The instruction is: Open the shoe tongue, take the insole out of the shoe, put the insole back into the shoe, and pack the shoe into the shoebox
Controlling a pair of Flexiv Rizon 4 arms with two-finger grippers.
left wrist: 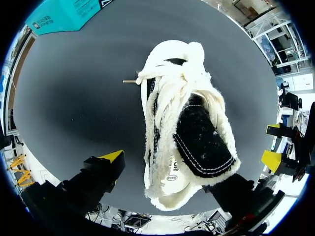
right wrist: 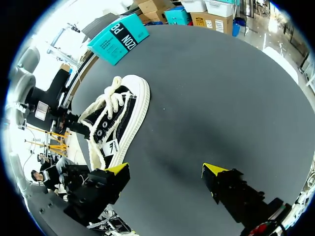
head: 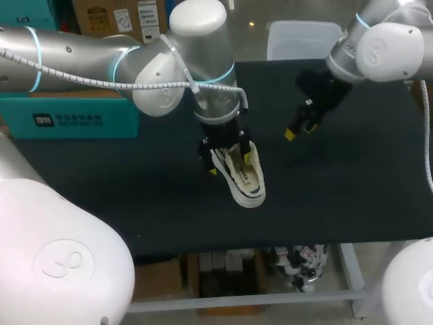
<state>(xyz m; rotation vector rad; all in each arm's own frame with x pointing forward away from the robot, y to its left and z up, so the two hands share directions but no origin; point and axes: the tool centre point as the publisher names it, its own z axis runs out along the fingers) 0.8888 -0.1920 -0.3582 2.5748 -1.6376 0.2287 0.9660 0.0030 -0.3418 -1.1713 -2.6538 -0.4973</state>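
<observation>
A black canvas shoe (head: pixel 242 175) with a white sole, frayed cream trim and white laces rests on the dark table mat. My left gripper (head: pixel 230 164) is down over its laces and tongue. In the left wrist view one side of the shoe (left wrist: pixel 189 132) lies between the spread fingers of the left gripper (left wrist: pixel 165 172). One yellow-tipped finger (left wrist: pixel 112 156) stands clear of the sole, and the other finger (left wrist: pixel 234 189) is down in the shoe's opening. My right gripper (head: pixel 301 128) hangs open over bare mat to the shoe's right. From the right gripper (right wrist: pixel 166 169) the shoe (right wrist: pixel 115 123) is ahead and to one side.
A teal shoebox (head: pixel 67 116) sits at the table's left edge, also seen past the shoe as the teal shoebox (right wrist: pixel 118 39). The dark mat (head: pixel 352 183) stretches bare to the right and front of the shoe.
</observation>
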